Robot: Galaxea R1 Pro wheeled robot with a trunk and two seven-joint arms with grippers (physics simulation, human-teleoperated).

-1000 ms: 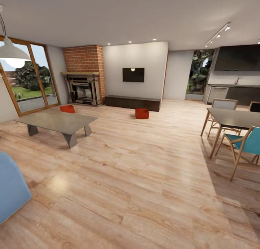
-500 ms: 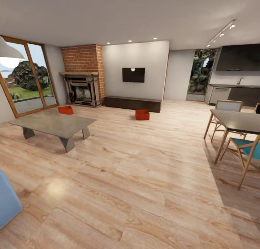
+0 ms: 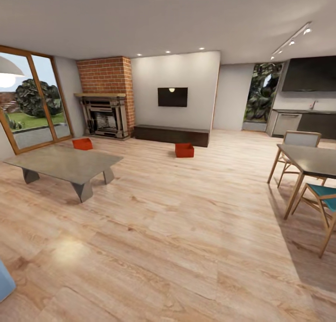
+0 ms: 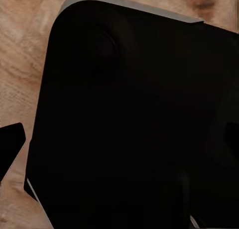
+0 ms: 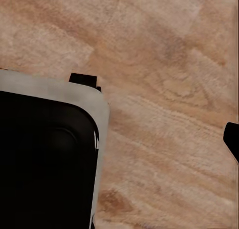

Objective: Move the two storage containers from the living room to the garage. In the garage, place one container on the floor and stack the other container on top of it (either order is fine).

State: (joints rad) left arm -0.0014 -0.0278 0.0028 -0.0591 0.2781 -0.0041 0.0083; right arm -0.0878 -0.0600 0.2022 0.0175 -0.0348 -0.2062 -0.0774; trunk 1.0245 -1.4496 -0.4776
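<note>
Approach is the step in hand, by my reading: the robot stands in the living room, on light wood planks, with nothing picked up yet. One storage container sits on the planks just in front of the long dark bench under the wall TV; the other container sits beyond the low grey table, near the brick fireplace. Both are well apart from the robot. Each wrist view looks down past a dark part of the robot's body at planks, and I cannot tell whether either claw is apart or together. Next comes driving across to the nearer bin by the bench, keeping wide of the dining table.
</note>
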